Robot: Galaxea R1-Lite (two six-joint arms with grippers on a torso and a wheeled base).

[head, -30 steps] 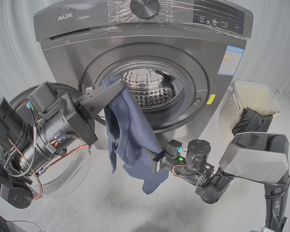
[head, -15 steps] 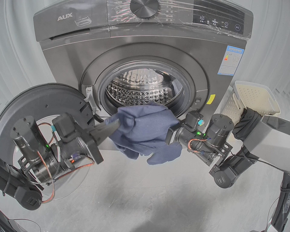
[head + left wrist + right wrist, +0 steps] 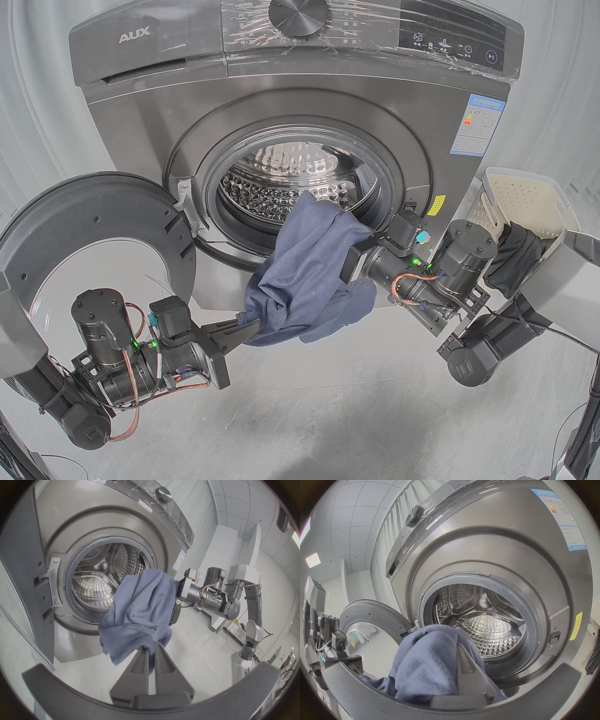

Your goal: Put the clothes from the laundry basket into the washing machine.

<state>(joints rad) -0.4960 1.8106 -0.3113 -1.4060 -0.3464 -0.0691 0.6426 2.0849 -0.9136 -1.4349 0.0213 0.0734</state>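
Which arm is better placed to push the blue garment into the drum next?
Right, probably: the right hand holds the dark blue fabric garment at the grey metal washing machine's round drum opening; the left hand grips it lower, farther out.

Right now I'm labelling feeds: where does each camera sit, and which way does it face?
Head: on the head, looking down at the washing machine; left arm and right arm show.
Left wrist: behind the left pincer, facing the drum; pincer grips blue garment.
Right wrist: behind the right pincer, facing the drum.
Both wrist views share garment and drum.
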